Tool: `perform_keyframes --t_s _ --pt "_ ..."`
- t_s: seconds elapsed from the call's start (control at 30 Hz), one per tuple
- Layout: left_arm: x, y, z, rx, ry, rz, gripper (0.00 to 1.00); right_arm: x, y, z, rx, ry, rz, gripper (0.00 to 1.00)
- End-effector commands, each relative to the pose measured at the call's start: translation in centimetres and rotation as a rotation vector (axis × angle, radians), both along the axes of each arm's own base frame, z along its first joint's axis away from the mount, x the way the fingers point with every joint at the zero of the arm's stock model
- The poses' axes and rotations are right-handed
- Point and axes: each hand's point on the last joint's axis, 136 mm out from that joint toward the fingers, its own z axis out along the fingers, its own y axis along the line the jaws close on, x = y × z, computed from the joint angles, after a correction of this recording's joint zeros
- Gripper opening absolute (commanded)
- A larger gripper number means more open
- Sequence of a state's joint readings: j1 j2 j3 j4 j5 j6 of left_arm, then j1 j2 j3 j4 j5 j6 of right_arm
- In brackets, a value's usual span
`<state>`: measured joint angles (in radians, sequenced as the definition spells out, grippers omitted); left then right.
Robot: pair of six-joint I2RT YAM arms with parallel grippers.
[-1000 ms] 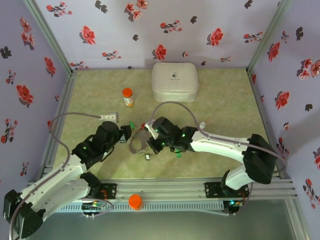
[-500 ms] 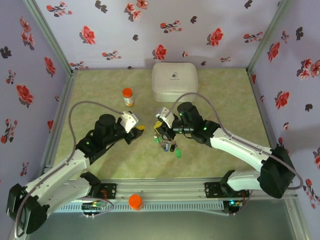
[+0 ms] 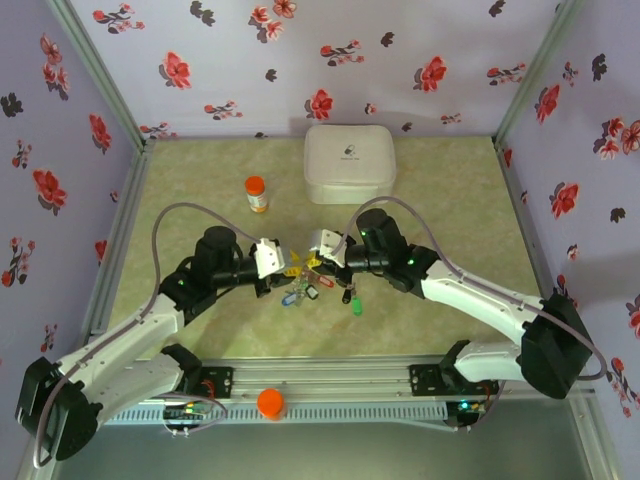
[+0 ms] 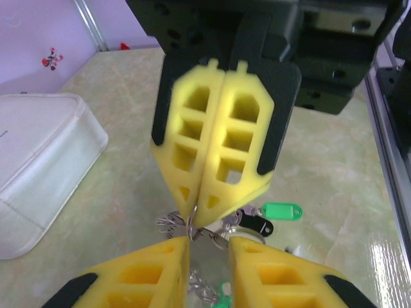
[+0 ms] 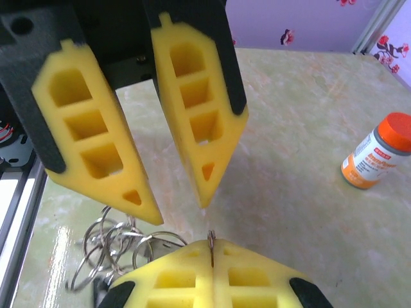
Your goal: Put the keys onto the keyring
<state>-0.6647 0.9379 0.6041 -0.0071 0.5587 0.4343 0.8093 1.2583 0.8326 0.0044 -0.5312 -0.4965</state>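
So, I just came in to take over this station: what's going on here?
Both arms meet over the middle of the table. The right gripper is shut on the thin keyring, with keys and coloured tags bunched below it. The left gripper faces it tip to tip, fingers apart right at the ring, not clamped on anything. A green tag lies on the table nearby.

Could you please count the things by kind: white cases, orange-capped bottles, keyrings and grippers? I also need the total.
White case: 1
Orange-capped bottle: 1
Keyring: 1
Grippers: 2, the left gripper and the right gripper
Total: 5
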Motion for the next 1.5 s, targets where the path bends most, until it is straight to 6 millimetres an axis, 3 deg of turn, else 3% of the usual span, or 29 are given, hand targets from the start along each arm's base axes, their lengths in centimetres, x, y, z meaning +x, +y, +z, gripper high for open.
perform_keyframes --t_s 0.0,0.2,0.4,0.73,0.93,1.17,1.33,1.47 --pt "0.2 0.2 -0.7 0.044 -0.042 -0.016 0.23 -0.8 0.3 2.2 0.064 -0.069 0.06 0.0" --pt "0.6 0.2 -0.4 0.042 -0.081 -0.005 0.2 -1.3 0.1 1.5 0.03 -0.069 0.074 0.0" --pt "0.7 0.1 -1.5 0.063 -0.031 0.0 0.25 -2.1 1.0 1.5 0.027 -0.067 0.106 0.0" --pt "0.4 -0.5 -1.1 0.012 -0.005 -0.023 0.2 -2.6 2.2 1.0 0.016 -0.081 0.124 0.0" --pt "-0.4 -0.6 -1.3 0.007 0.012 -0.05 0.27 -1.0 1.6 0.6 -0.026 -0.144 0.033 0.0" --pt "-0.6 -0.6 -1.3 0.001 0.001 -0.059 0.26 -1.3 1.3 0.0 -0.07 -0.158 0.039 0.0" --pt "-0.8 -0.3 -1.6 0.027 -0.017 -0.058 0.28 -0.8 0.6 0.8 -0.068 -0.204 -0.003 0.0" --pt "-0.8 0.1 -1.4 0.032 -0.041 -0.044 0.28 -1.5 0.0 0.9 -0.072 -0.218 0.014 0.0"
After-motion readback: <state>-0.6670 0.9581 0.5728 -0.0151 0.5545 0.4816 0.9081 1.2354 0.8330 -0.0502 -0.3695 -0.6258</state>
